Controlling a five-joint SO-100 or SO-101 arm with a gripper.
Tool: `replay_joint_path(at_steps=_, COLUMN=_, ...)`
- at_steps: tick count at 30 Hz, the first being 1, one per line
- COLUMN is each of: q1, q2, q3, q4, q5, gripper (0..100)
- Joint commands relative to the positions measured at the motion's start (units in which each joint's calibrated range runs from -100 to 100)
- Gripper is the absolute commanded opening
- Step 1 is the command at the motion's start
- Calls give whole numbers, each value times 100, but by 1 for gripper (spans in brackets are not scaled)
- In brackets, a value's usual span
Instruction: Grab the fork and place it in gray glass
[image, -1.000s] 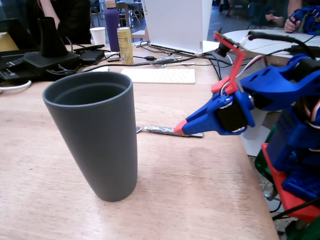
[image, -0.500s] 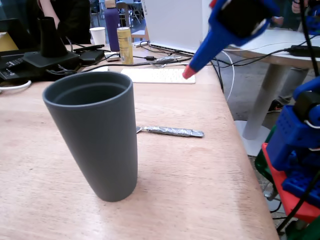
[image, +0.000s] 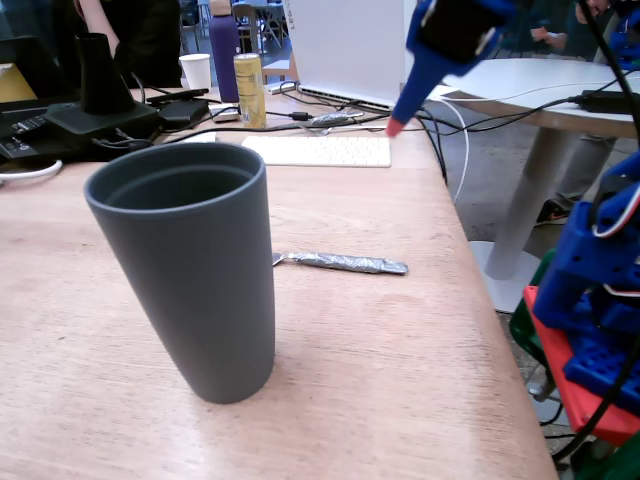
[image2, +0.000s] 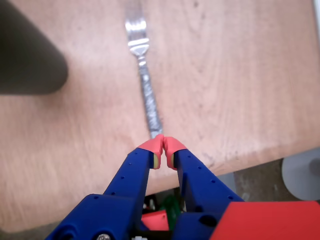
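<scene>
The fork (image: 345, 263) lies flat on the wooden table (image: 400, 380), its foil-wrapped handle pointing right and its tines hidden behind the gray glass (image: 190, 270). The glass stands upright at the front left. In the wrist view the fork (image2: 145, 80) runs away from me with its tines at the far end, and the glass (image2: 27, 60) is a dark blur at the upper left. My blue gripper with red tips (image2: 163, 145) is shut and empty, held in the air above the handle's near end. In the fixed view the gripper (image: 395, 127) hangs high over the table's right side.
A white keyboard (image: 320, 150), a gold can (image: 249, 90), a white paper cup (image: 196, 71), a purple bottle (image: 224, 45), cables and black devices (image: 95, 100) crowd the far end. The table's right edge is close to the fork. A blue-and-red robot base (image: 600, 320) stands at right.
</scene>
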Motion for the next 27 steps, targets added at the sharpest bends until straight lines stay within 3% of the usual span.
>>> replay_joint_path(at_steps=1, q1=218, q2=76, q3=-972, q4=21, q5=34, gripper=0)
replay_joint_path(at_steps=16, q1=-53, q2=1645, q3=-1010, q4=-110, q5=308, gripper=0)
replay_joint_path(at_steps=19, q1=-628, q2=2057, q3=-1019, q4=-143, q5=308, gripper=0)
replay_joint_path(at_steps=27, q1=-746, q2=3446, q3=-1746, q4=-1169, q5=303, gripper=0)
